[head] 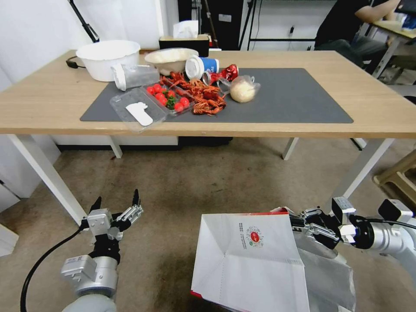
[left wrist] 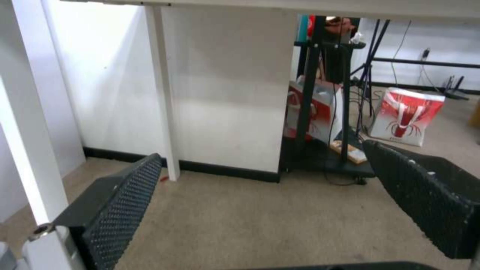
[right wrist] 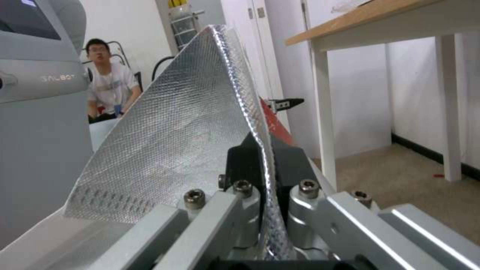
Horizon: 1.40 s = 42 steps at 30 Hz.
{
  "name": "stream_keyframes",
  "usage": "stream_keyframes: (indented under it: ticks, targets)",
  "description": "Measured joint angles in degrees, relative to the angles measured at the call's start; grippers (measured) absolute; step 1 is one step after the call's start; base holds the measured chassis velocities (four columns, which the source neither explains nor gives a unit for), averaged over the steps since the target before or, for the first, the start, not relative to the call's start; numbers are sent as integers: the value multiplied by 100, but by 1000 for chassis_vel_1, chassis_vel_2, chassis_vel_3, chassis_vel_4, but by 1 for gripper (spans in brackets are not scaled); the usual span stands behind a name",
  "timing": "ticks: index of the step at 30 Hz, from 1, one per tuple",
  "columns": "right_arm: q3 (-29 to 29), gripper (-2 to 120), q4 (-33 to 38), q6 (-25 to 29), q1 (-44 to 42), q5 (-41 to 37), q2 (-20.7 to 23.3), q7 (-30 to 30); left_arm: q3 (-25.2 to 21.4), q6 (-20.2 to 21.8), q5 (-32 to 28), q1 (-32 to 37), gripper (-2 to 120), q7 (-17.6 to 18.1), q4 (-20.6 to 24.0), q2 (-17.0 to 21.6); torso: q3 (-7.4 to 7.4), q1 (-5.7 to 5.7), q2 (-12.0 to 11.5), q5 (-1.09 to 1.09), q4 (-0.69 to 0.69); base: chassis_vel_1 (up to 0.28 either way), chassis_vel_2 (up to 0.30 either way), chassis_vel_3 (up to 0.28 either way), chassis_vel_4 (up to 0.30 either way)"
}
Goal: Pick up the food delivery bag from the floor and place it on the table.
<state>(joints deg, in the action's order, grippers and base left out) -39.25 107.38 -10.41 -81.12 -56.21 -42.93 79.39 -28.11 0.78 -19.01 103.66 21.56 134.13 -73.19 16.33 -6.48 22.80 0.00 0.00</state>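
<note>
The food delivery bag [head: 249, 260], white with a round red logo and a foil lining, hangs tilted in front of me above the floor [head: 182, 190]. My right gripper [head: 299, 223] is shut on the bag's upper right rim. The right wrist view has the foil wall of the bag [right wrist: 185, 142] pinched between the black fingers [right wrist: 240, 161]. My left gripper [head: 116, 203] stands open low on the left, apart from the bag, with nothing between its fingers [left wrist: 120, 202]. The table [head: 43, 104] stretches across ahead with a dark grey mat [head: 294, 99].
On the table's left and middle lie a white bowl [head: 108, 58], a clear cup [head: 134, 76], a tomato tray [head: 169, 99], crayfish [head: 206, 97], a paper cup [head: 201, 66] and a bagged bun [head: 242, 89]. White table legs [head: 47, 173] stand left and right [head: 364, 167]. The mat's right end is bare.
</note>
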Motion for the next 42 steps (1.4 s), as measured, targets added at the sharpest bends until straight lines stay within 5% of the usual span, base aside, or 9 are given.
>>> stream_keyframes:
  ticks: [18, 42]
  targets:
    - [-4, 0, -8, 6, 1, 5, 2, -1, 1, 1, 1, -5, 100, 0, 0, 0, 85, -42, 128, 0, 0, 0, 0, 0, 0]
    - [-50, 0, 96, 20, -62, 48, 28, 11, -7, 27, 0, -15, 100, 4, 29, 15, 624, -355, 978, 0, 0, 0, 0, 0, 0]
